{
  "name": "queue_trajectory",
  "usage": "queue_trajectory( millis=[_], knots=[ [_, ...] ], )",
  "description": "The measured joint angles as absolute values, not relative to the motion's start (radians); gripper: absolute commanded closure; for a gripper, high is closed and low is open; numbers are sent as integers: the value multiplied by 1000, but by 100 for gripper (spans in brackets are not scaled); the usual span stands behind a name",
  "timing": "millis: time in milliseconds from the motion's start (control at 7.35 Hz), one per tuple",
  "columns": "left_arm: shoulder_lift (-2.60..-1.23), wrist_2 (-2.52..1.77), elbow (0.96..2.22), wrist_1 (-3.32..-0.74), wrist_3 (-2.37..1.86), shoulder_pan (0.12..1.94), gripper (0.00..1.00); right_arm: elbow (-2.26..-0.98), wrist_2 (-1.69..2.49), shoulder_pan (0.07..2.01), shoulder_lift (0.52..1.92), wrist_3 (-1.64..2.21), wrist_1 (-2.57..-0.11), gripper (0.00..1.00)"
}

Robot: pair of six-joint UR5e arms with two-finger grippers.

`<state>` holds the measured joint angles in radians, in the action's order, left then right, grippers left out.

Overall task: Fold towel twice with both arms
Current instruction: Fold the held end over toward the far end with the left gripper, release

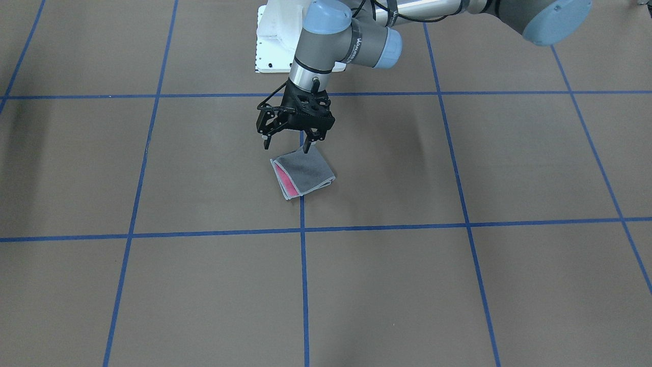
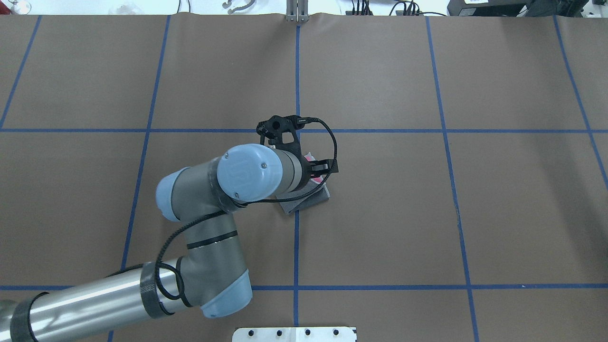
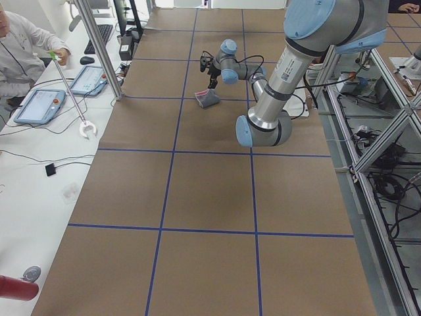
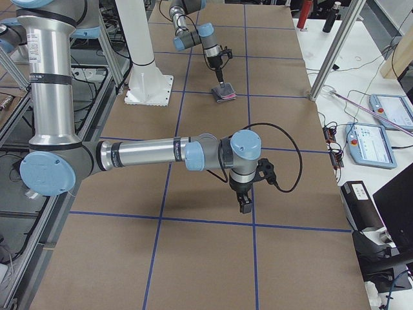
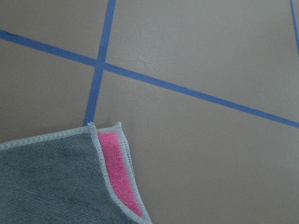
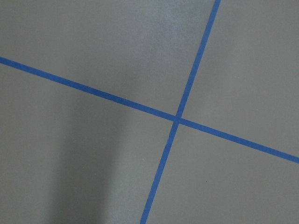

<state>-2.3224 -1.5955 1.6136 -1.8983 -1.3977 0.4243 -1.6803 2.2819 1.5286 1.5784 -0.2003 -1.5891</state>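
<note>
The towel [image 1: 304, 174] lies folded into a small rectangle near the table's middle, dark grey face up, with a pink strip showing along one edge. It also shows as the towel [image 2: 308, 202] half under the left wrist, and in the left wrist view as a grey corner [image 5: 56, 182]. My left gripper [image 1: 286, 147] hangs well above the towel's side away from the robot. It is open, and its fingertips are clear of the towel. My right gripper [image 4: 246, 208] hovers high over bare table far from the towel. I cannot tell whether it is open or shut.
Blue tape lines [image 1: 302, 232] grid the brown table. The white pedestal base [image 1: 272, 46] stands behind the left gripper. A side bench with tablets [image 3: 39, 105] and a seated person [image 3: 20, 39] runs along the far side, with metal posts [image 3: 99, 46] at its edge.
</note>
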Motion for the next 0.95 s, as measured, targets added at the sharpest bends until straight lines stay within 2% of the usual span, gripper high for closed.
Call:
queue_trajectory(
  millis=[272, 544, 952],
  knots=[
    [-2210, -1714, 1738, -1769, -1189, 533, 0, -1618, 2281, 1539, 1595, -206, -1588, 0],
    [-2019, -1881, 1857, -1738, -934, 696, 0, -1597, 2283, 1567, 1616, -210, -1587, 0],
    [-1749, -2182, 1895, -1734, -451, 1055, 0, -1592, 2283, 1585, 1623, -206, -1586, 0]
  ],
)
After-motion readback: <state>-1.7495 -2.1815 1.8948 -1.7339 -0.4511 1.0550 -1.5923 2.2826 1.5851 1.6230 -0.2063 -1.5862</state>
